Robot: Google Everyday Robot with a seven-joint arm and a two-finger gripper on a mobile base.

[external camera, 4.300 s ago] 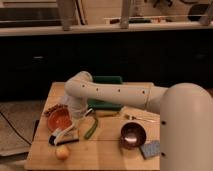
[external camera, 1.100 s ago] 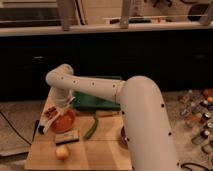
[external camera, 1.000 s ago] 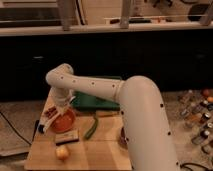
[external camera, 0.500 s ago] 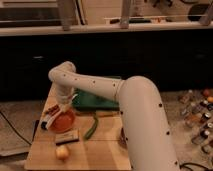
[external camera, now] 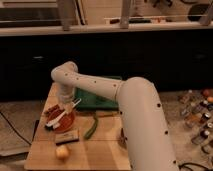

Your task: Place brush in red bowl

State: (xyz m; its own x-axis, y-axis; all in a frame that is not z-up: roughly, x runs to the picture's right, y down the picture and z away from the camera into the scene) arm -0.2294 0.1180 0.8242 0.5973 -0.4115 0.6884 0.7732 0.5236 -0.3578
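Note:
The red bowl (external camera: 70, 123) sits on the left part of the wooden table. The brush (external camera: 63, 115) lies slanted across it, its white handle pointing up and right past the rim and its dark head at the bowl's lower left edge. My gripper (external camera: 67, 103) hangs straight down from the white arm, right above the far side of the bowl and close to the brush handle. I cannot tell whether it still touches the brush.
A green tray (external camera: 98, 98) stands behind the bowl. A green cucumber-like piece (external camera: 92, 128) lies to the right. A tan-and-dark block (external camera: 66, 137) and a yellow round fruit (external camera: 61, 151) lie in front. My arm covers the table's right part. Bottles (external camera: 196, 119) stand at the far right.
The arm has shifted slightly to the right over the bowl. The brush now lies lower across the bowl, and the gripper sits a little higher above it.

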